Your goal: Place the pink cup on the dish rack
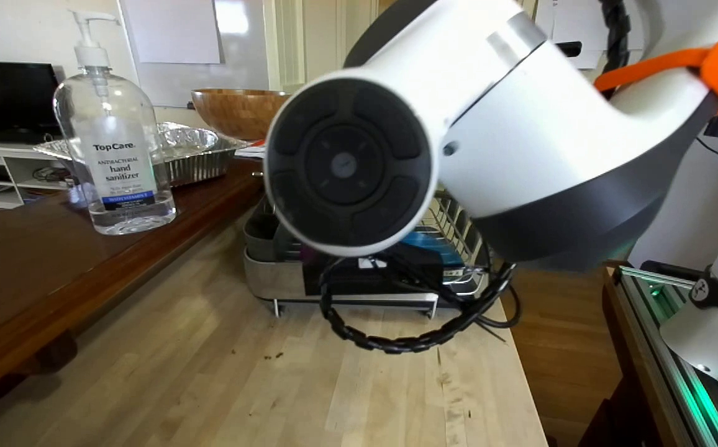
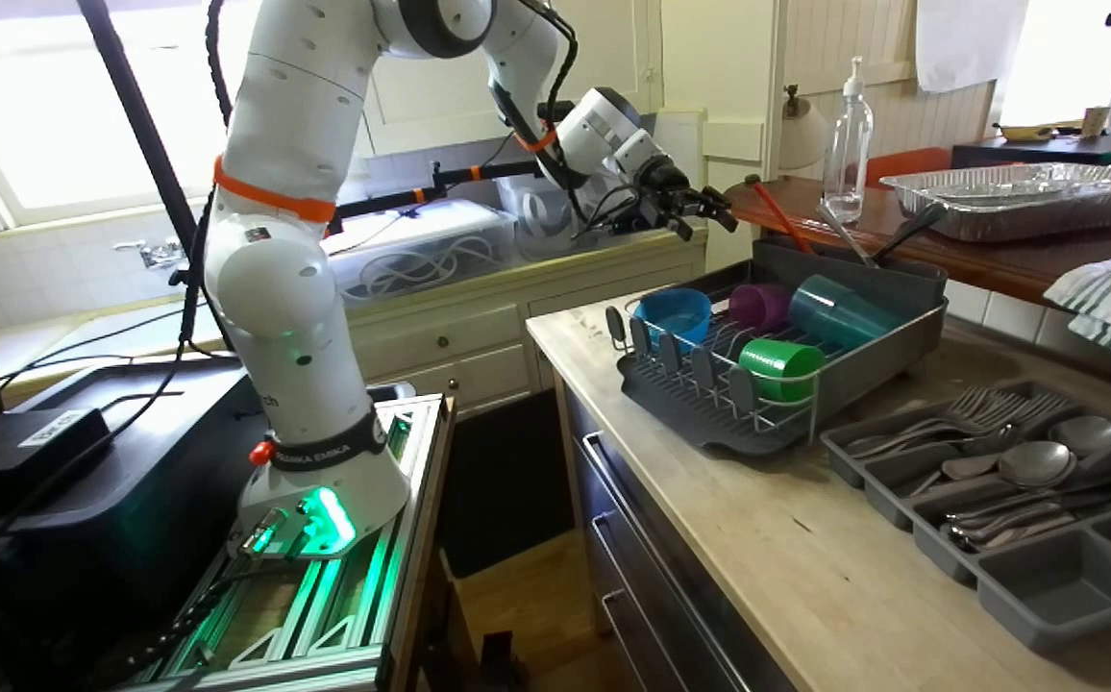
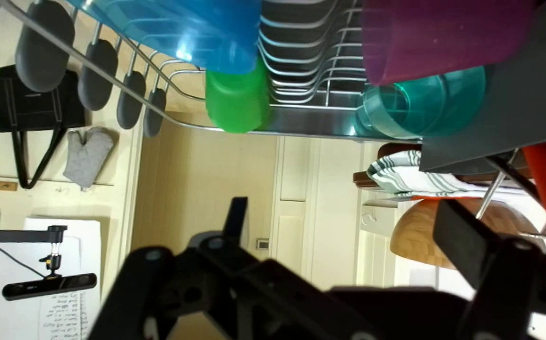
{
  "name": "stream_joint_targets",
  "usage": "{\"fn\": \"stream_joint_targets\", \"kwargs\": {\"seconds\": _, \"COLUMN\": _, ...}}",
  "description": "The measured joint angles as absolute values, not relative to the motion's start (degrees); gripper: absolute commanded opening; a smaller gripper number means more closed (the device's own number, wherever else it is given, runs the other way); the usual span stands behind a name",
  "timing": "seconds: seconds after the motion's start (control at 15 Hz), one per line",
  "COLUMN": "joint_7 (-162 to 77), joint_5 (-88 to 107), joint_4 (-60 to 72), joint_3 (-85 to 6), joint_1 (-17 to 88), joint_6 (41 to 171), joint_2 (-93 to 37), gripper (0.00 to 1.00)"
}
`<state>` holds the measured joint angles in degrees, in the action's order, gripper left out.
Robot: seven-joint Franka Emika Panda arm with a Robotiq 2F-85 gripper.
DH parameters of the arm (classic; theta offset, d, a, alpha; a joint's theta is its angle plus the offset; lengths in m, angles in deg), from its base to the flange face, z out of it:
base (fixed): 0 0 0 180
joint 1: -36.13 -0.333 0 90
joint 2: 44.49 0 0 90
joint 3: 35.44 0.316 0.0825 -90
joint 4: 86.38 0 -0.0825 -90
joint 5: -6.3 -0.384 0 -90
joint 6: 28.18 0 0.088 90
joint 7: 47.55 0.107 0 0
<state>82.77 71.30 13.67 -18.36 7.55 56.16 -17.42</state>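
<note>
The pink cup (image 2: 759, 308) lies on its side inside the dish rack (image 2: 887, 373), between the blue cup (image 2: 675, 317) and the teal-green cup (image 2: 834, 312). In the wrist view, which stands upside down, the pink cup (image 3: 443, 38) shows large at the top right, over the rack's wires (image 3: 296, 61). My gripper (image 2: 707, 215) is open and empty, held above the rack's far end and apart from the cup. Its spread fingers also show in the wrist view (image 3: 344, 217) with nothing between them. In an exterior view the arm hides most of the rack (image 1: 272, 276) and the gripper.
A green cup (image 2: 782, 369) sits at the rack's near end. Long utensils, one red (image 2: 782, 219), stand up at its side. A cutlery tray (image 2: 1055, 577) lies on the counter. A sanitizer bottle (image 1: 117, 161) and foil tray (image 2: 1036, 207) stand on the brown table.
</note>
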Motion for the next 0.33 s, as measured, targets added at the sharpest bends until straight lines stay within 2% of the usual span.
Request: {"fn": "stream_joint_targets", "kwargs": {"seconds": 0.33, "joint_7": 86.74, "joint_5": 69.29, "joint_4": 27.48, "joint_3": -18.08, "joint_1": 12.6, "joint_6": 67.81, "joint_2": -30.92, "gripper": 1.0}}
